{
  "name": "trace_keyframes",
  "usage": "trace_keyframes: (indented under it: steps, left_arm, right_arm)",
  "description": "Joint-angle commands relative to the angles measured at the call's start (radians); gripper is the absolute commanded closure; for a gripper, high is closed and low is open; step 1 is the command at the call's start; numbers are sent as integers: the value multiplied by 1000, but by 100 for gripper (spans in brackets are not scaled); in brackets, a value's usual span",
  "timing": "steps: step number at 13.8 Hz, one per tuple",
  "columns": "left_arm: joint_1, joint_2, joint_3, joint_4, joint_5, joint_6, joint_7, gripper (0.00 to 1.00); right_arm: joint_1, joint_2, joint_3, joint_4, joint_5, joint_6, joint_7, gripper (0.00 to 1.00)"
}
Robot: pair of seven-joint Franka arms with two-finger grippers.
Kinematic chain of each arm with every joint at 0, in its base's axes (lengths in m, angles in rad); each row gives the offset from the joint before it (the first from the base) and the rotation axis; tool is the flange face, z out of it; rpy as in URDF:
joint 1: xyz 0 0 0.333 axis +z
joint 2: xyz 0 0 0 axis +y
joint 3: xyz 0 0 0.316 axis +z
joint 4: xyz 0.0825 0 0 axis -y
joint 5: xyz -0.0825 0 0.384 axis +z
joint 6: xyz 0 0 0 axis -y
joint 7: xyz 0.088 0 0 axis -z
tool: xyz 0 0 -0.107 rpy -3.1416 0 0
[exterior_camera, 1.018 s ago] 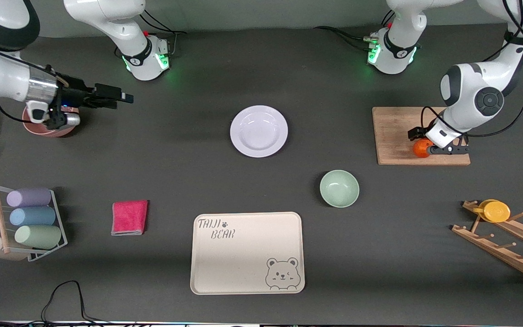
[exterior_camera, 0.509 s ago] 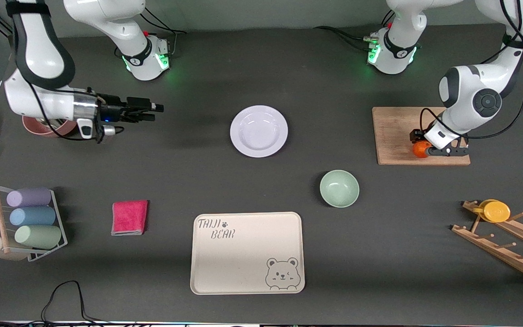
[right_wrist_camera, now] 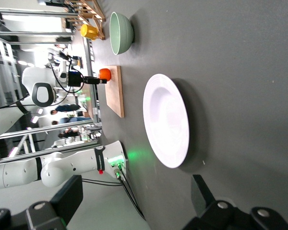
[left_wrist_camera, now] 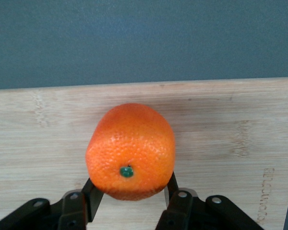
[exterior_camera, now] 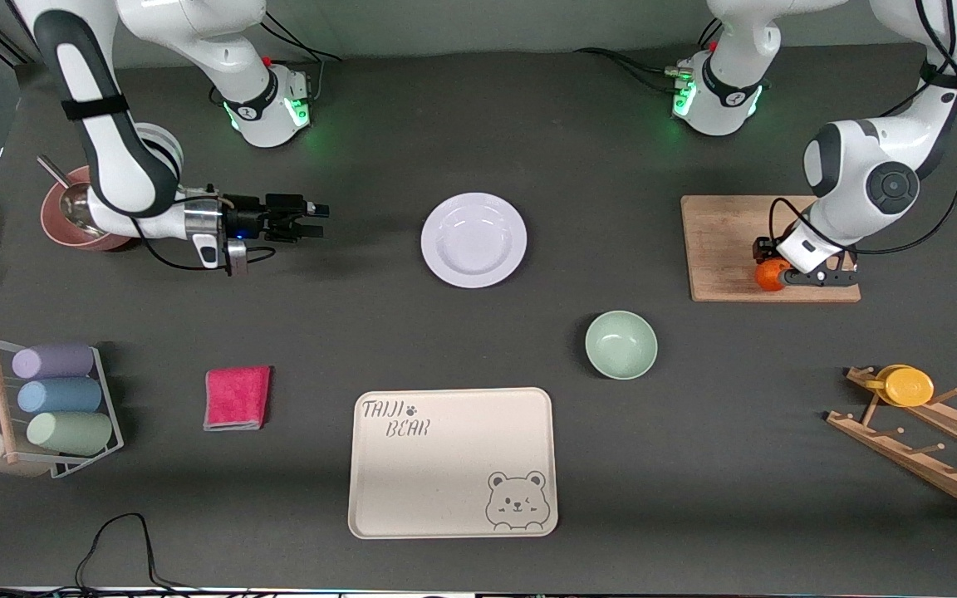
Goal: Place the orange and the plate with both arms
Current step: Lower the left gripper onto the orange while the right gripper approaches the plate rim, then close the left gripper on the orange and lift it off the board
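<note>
The orange point(exterior_camera: 769, 275) sits on the wooden cutting board point(exterior_camera: 719, 241) at the left arm's end of the table. My left gripper point(exterior_camera: 766, 270) is shut on it, a finger pressed on each side, as the left wrist view shows point(left_wrist_camera: 130, 151). The white plate point(exterior_camera: 473, 240) lies on the table near the middle. My right gripper point(exterior_camera: 321, 223) is open and empty, well above the table, pointing at the plate from the right arm's end, a plate's width short of its rim. The right wrist view shows the plate point(right_wrist_camera: 166, 127) ahead of the spread fingers point(right_wrist_camera: 200, 191).
A pale-green bowl point(exterior_camera: 620, 345) and a beige bear tray point(exterior_camera: 452, 463) lie nearer the camera than the plate. A pink cloth point(exterior_camera: 237, 398) and a cup rack point(exterior_camera: 46, 399) are toward the right arm's end. A wooden rack holds a yellow cup point(exterior_camera: 910, 386). A reddish bowl point(exterior_camera: 71, 218) sits under the right arm.
The right arm swung its gripper from over the reddish bowl toward the plate. The left gripper stayed at the orange, barely shifting.
</note>
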Motion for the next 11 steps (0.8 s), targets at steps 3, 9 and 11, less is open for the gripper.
trace_keyframes:
  steps: [3, 9, 11]
  left_arm:
    - [2, -166, -2, 132, -2, -332, 18, 100]
    - [-9, -259, -26, 582, 4, -955, 14, 100]
    - [-9, -257, -43, 743, 2, -1118, 14, 100]
  right_arm:
    - [37, 184, -5, 0, 195, 6, -257, 0]
    - [75, 299, 1, 4, 333, 9, -357, 0]
    - [75, 341, 2, 7, 356, 8, -424, 0]
